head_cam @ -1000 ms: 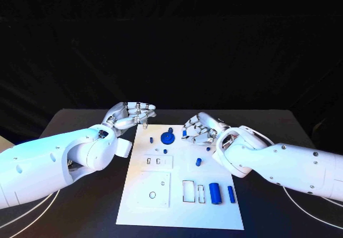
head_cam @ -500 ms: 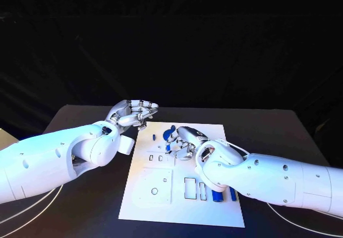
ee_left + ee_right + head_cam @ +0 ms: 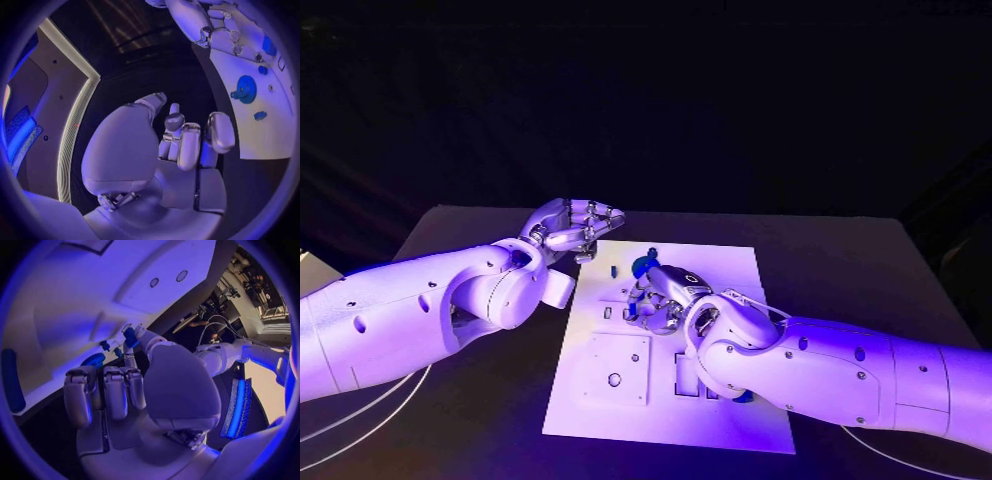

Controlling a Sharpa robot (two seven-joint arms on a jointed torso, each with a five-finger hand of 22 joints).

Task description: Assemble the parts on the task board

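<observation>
now the right hand (image 3: 661, 297) is low over the middle of the white board (image 3: 596, 400), and in the right wrist view its fingertips (image 3: 130, 338) pinch a small blue piece (image 3: 130, 337); the other fingers are curled in. i judge the step in hand is to put this piece into its place on the board. to do it well, the hand should come down straight and slowly, with the piece upright, and let go only when the piece sits fully in. the blue wheel (image 3: 643, 266) stands just beside the hand on the far side, so it should not be pushed.

the left hand (image 3: 571, 229) waits at the far left corner of the board, its fingers curled in and holding nothing as far as i can see.

the board is flat, smooth and hard, with small rectangular cutouts and a round hole (image 3: 613, 379) on its near part. the blue pieces look like smooth plastic. the table (image 3: 473, 420) is black and matte.
</observation>
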